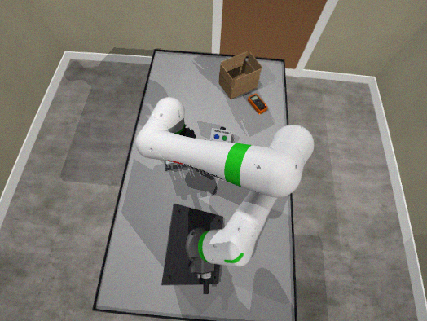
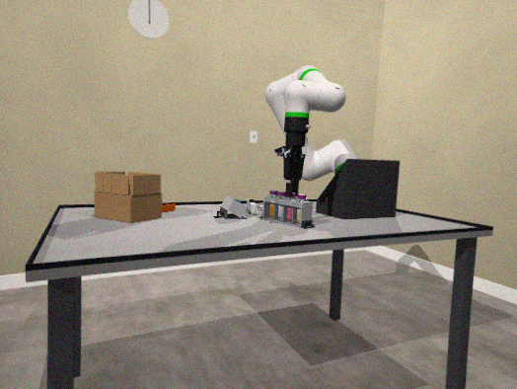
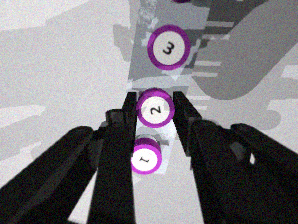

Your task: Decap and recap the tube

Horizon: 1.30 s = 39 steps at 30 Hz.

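Observation:
In the wrist view the purple-rimmed cap of tube 2 [image 3: 155,108] sits on its tube between my two black fingers. My gripper [image 3: 154,105] is shut on this cap, with a finger against each side. The cap of tube 1 [image 3: 146,157] is below it, between the fingers' shafts, and the cap of tube 3 [image 3: 169,47] is beyond the fingertips. In the exterior view the gripper [image 2: 292,190] points straight down onto the decapping station [image 2: 287,209]. The arm hides the station in the top view. The cap tray does not show clearly.
The key housing [image 1: 220,136] with the blue key [image 1: 216,138] and the green key [image 1: 224,138] lies just beyond the station. A cardboard box [image 1: 239,74] and an orange meter [image 1: 257,103] stand at the far end. A black base block [image 2: 362,189] stands beside the station.

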Each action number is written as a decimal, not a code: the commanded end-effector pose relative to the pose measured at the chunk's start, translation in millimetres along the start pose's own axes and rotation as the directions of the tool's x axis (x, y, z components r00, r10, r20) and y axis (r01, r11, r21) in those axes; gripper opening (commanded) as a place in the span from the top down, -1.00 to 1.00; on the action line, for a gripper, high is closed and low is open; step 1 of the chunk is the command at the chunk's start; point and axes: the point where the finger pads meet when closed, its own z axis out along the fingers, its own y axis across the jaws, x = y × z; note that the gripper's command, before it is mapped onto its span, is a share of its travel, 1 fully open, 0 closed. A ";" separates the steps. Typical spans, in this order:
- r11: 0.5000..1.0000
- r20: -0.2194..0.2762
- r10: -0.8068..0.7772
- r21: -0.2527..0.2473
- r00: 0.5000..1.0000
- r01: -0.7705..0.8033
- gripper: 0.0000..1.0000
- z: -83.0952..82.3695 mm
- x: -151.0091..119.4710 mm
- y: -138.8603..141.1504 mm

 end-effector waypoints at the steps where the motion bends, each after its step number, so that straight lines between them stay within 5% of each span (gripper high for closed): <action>1: 0.962 0.015 -0.272 -0.006 0.962 0.272 0.41 -0.8 0.0 -0.8; 9: 0.948 0.015 -0.317 -0.006 0.948 0.317 0.41 -0.7 0.0 -0.8; 10: 0.948 0.015 -0.317 -0.006 0.948 0.317 0.18 -1.6 0.0 -0.8; 20: 0.948 0.015 -0.317 -0.005 0.948 0.317 0.18 -1.6 0.0 -0.8; 28: 0.995 0.012 0.104 -0.011 0.995 -0.104 0.18 -1.6 0.0 -0.8; 39: 0.835 0.006 0.550 -0.017 0.835 -0.550 0.18 -1.6 0.0 -0.8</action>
